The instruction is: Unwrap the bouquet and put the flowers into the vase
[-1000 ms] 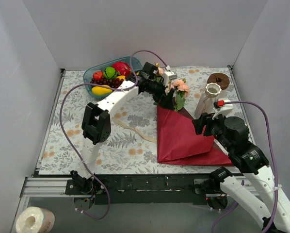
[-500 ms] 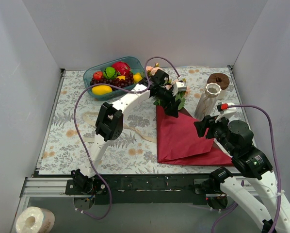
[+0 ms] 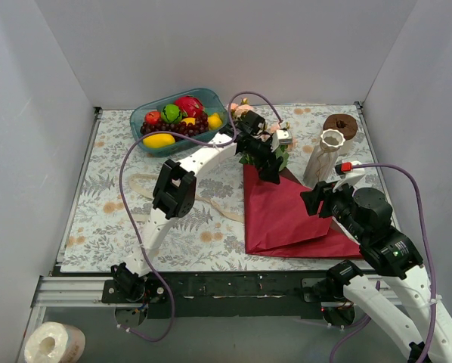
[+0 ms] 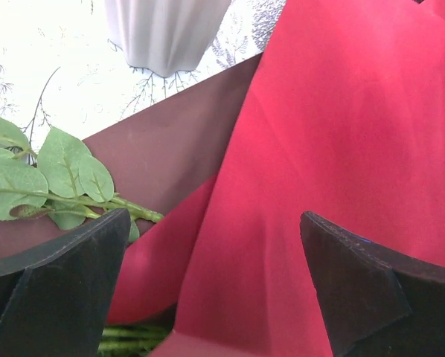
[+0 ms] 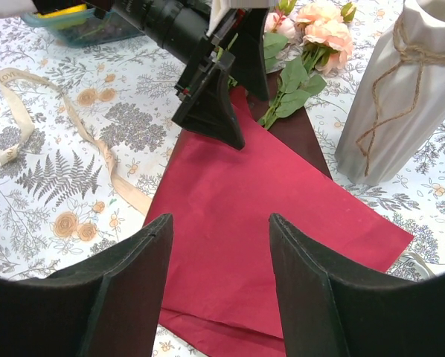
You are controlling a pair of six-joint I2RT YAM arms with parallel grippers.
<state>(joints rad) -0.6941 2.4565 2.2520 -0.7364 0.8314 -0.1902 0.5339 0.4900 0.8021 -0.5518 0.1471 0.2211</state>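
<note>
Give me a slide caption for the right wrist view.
Left gripper open over red paper, roses beside white vase.

Off to the left of the left claw (image 3: 271,175) and farther back sits a teal bowl (image 3: 139,121), heaped with dark grapes (image 3: 178,128), a yellow fruit (image 3: 159,141) and red and green pieces. Beyond the right claw (image 3: 314,200), by the far right corner, lies a brown doughnut-shaped ring (image 3: 339,124). A leaf-and-flower patterned cloth (image 3: 113,204) spreads under both claws. A white paper roll (image 3: 54,344) sits off the table, well to the near left.
</note>
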